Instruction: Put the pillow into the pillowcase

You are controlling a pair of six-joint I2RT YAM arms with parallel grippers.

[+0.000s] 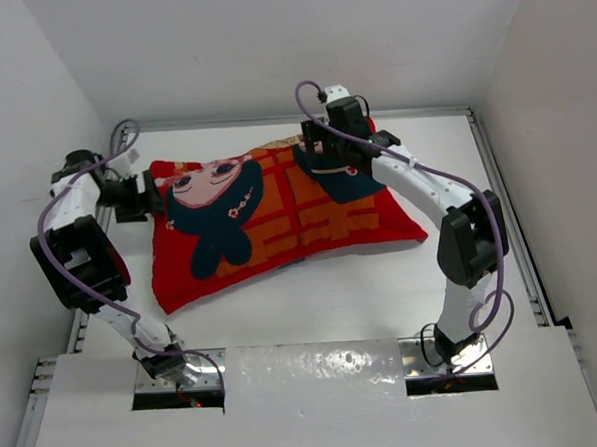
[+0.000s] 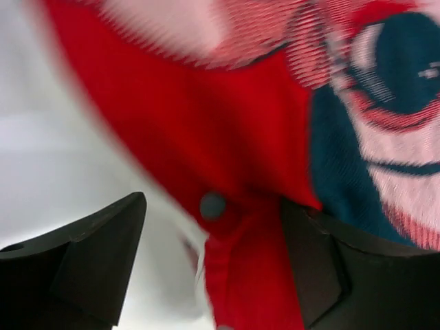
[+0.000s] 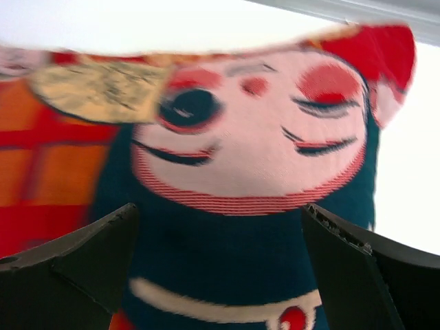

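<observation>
While pillowcase [image 1: 278,220] lies plump on surface [image 1: 333,302], pillow unseen and judged already inside, our left hand [image 1: 157,203] spreads wide astride edge with button [image 2: 212,205], probably to tidy opening; our right hand [image 1: 323,160] hangs wide, empty, above printed face.

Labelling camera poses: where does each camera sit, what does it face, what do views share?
Top external: above, behind left arm and right arm, looking down on them, table, pillowcase.
Left wrist: on left arm, close on pillowcase's red edge and button; own jaws below.
Right wrist: on right arm, close on a printed face; own jaws below.
All three share the pillowcase.
</observation>
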